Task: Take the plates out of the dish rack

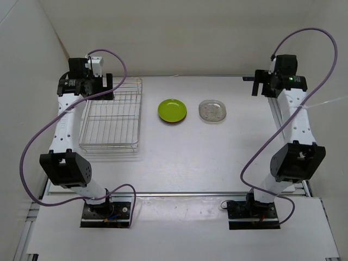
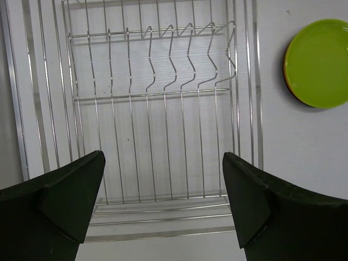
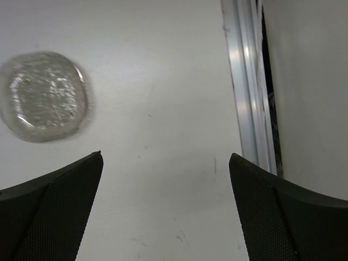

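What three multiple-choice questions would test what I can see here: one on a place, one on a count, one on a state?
1. Where is the clear plate? A) on the table, right of the lime green plate; B) on top of it; C) in the far left corner.
2. How many plates are in the dish rack? A) four; B) none; C) two.
3. How is the right tool? A) shut on a plate; B) shut on nothing; C) open, empty.
Answers: 1 A, it lies alone beside the green one; 2 B, only bare wires show; 3 C, its fingers stand wide apart with only table between them.
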### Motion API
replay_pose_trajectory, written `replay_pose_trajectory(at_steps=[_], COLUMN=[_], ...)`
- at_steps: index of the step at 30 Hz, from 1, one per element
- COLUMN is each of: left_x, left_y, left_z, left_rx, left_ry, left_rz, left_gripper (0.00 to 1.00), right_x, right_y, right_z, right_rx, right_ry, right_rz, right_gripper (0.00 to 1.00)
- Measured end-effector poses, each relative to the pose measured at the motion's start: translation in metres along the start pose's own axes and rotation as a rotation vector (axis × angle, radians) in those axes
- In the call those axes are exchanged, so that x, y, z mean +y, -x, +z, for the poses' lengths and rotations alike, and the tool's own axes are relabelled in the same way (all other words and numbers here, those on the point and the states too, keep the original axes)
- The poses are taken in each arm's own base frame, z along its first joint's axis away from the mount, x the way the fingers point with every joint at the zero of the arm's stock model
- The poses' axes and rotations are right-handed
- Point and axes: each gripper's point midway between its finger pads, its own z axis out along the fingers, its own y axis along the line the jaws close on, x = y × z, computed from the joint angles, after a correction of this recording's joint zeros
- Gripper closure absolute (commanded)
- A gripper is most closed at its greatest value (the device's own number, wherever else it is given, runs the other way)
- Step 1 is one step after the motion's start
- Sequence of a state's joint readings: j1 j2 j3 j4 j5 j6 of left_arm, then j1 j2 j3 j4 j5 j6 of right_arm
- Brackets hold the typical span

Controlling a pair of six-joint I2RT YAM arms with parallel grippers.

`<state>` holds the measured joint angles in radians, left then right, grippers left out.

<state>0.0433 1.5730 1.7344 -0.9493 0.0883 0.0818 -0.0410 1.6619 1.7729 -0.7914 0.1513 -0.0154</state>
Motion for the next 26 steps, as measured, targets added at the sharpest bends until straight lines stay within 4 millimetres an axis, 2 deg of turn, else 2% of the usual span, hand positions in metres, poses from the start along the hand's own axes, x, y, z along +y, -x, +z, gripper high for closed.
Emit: replay_pose_trajectory(at_steps=[5,9,12,14,18,22,26], left_x=[0.023,0.035,0.037,0.037,0.040,0.042,0.042], left_y=[-0.005,-0.005,-0.007,-0.012,-0.021,-0.022,-0.024], left_z=[0.012,0.009,0.008,0.008,0.006,0.000,-0.010], left_rx=[0.030,0.025,0.022,0.028,0.039,0.022,0.002], left_ry=[0.048,0.077,0.084,0.090,0.104,0.115,0.122], left_rz=[-0.037,-0.055,-0.056,-0.058,-0.064,-0.070,-0.072], left_gripper=[0.00,0.00,0.00,0.00,0.00,0.00,0.00], right_x=[-0.048,-0.073,-0.090,-0.100,-0.125,-0.137,-0.134], right_y=[-0.036,-0.047,-0.058,-0.067,-0.071,-0.073,-0.072], right_z=[-0.021,-0.049,-0.064,-0.071,-0.077,-0.079,-0.078], right_rx=[0.047,0.011,-0.024,-0.021,-0.033,-0.036,-0.039], right_ry=[-0.082,-0.137,-0.188,-0.220,-0.279,-0.296,-0.277], right_rz=[0.053,0.064,0.064,0.070,0.118,0.148,0.151], right_gripper=[0.00,0.00,0.00,0.00,0.00,0.00,0.00])
